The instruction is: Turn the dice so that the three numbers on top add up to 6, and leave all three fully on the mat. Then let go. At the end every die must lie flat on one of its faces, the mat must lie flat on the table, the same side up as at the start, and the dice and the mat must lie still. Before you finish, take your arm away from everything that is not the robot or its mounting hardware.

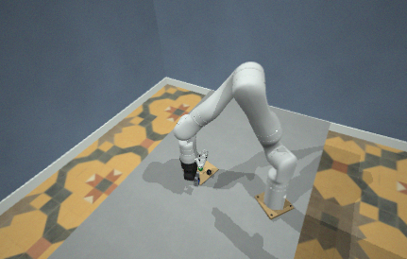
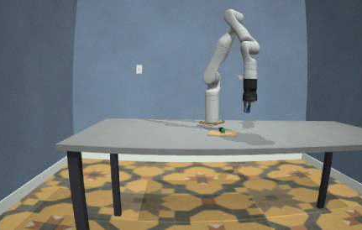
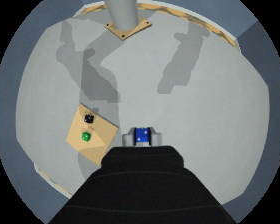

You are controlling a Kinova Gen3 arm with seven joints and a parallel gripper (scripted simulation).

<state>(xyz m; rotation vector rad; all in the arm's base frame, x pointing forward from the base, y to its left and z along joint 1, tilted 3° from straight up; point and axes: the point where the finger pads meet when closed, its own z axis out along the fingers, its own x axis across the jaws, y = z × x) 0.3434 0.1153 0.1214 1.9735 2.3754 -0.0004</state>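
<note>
My gripper (image 3: pixel 142 133) is shut on a blue die (image 3: pixel 144 135) and holds it well above the grey table, off to the side of the mat; it also shows in the exterior view (image 2: pixel 248 110). The tan mat (image 3: pixel 91 135) lies flat on the table. On it sit a green die (image 3: pixel 86 137) and a black die (image 3: pixel 90 117). In the exterior view the mat (image 2: pixel 222 133) lies left of and below the gripper, with the green die (image 2: pixel 222 129) on it. In the top view the gripper (image 1: pixel 195 180) hangs beside the mat (image 1: pixel 206 171).
The arm's base (image 3: pixel 122 3) (image 1: pixel 274 206) stands on a tan plate on the table, past the mat. The table's edges (image 2: pixel 186 148) lie well away from the mat.
</note>
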